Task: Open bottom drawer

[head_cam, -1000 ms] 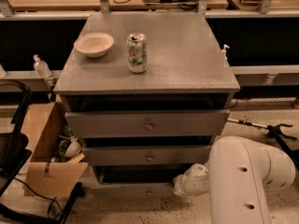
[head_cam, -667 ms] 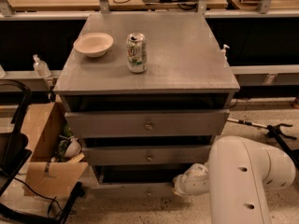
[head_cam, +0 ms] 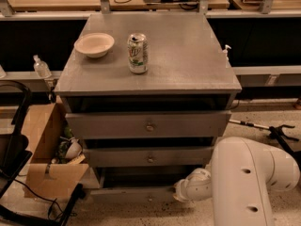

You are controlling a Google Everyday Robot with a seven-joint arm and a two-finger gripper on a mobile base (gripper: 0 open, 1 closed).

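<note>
Dim, warm light from above leaves the gripper (head_cam: 180,191), low beside the bottom drawer (head_cam: 134,193), shadowed.

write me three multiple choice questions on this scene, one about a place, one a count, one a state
1. Where is the gripper?
A) low, by the right end of the bottom drawer
B) raised high near the top of the view
C) far off at the left edge

2. How many grey drawer fronts does the cabinet show?
A) two
B) three
C) five

3. How does the soda can sit?
A) lying on its side
B) crushed flat
C) upright

Answers:
1 A, the white arm reaches down to that drawer's right end.
2 B, three fronts are stacked below the top.
3 C, it stands on its base on the cabinet's top.
</note>
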